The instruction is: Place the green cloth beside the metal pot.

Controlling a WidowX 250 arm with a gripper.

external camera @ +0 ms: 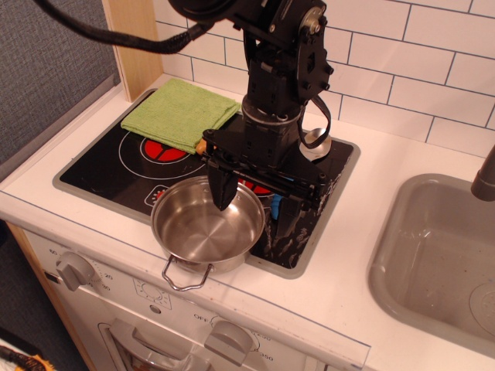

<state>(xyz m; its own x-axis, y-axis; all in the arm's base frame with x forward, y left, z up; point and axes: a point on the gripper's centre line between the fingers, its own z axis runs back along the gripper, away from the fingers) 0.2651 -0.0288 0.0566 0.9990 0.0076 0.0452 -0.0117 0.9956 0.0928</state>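
Observation:
The green cloth [179, 114] lies folded flat on the back left corner of the black stovetop [100, 166], partly over the red burner. The metal pot [207, 224] stands empty at the stovetop's front edge, one wire handle [186, 277] pointing toward the front. My gripper [255, 204] hangs over the pot's back right rim, to the right of and in front of the cloth, not touching it. Its jaws stand apart and hold nothing: one black finger [223, 190] points down into the pot, the other [291, 222] is outside the rim on the right.
A small shiny metal object [314, 142] lies on the stove behind the arm. A blue item [274, 207] and an orange item [201, 144] peek out by the gripper. The grey sink basin [433, 255] is at the right with a faucet [485, 178]. Knobs [73, 270] line the front.

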